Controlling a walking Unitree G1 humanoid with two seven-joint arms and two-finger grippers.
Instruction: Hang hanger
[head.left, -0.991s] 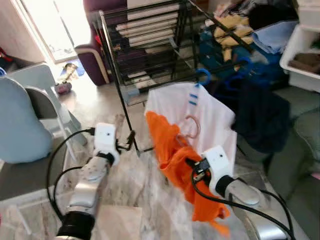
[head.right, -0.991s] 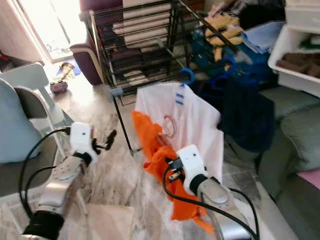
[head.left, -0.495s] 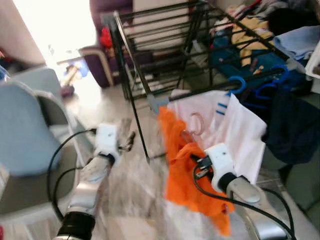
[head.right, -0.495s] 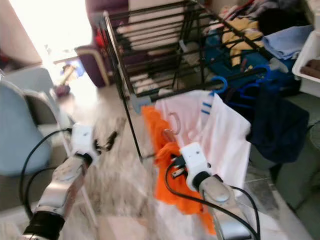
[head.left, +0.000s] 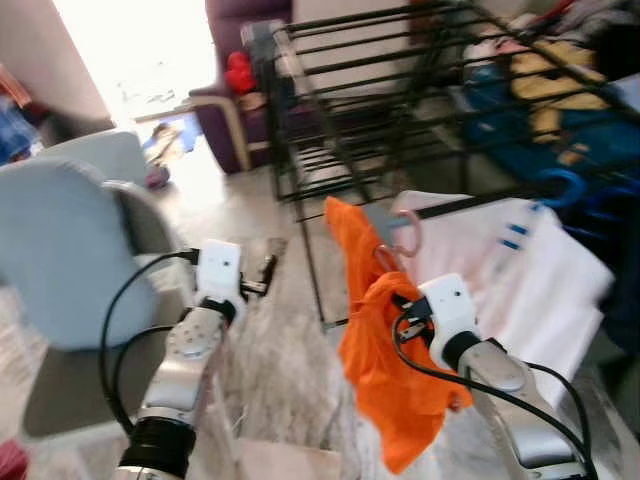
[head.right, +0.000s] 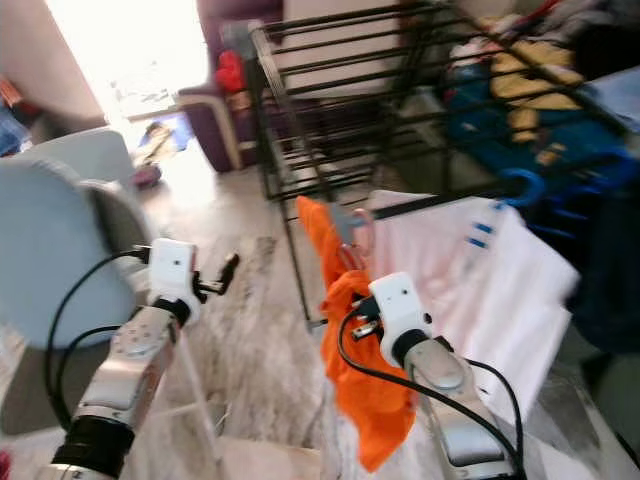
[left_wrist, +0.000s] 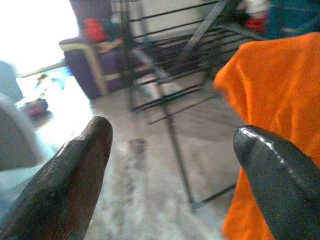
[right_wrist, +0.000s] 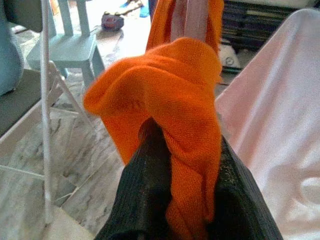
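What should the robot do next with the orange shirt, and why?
Probably lift it a little toward the black drying rack. The right gripper is shut on the orange shirt, and the pink hanger hook looks just beside the rack's rail, next to the white shirt. The left gripper is open and holds nothing.

hanger (head.left: 403, 232): pink, hook curled at top, mostly hidden under cloth | garment (head.left: 385, 345): orange knit, draped on hanger, bunched at its middle, tail hanging down toward floor | place: centre, just near of black rack (head.left: 350, 90), left of and touching white shirt (head.left: 520, 270) | held: right jaws pinched on the bunched cloth
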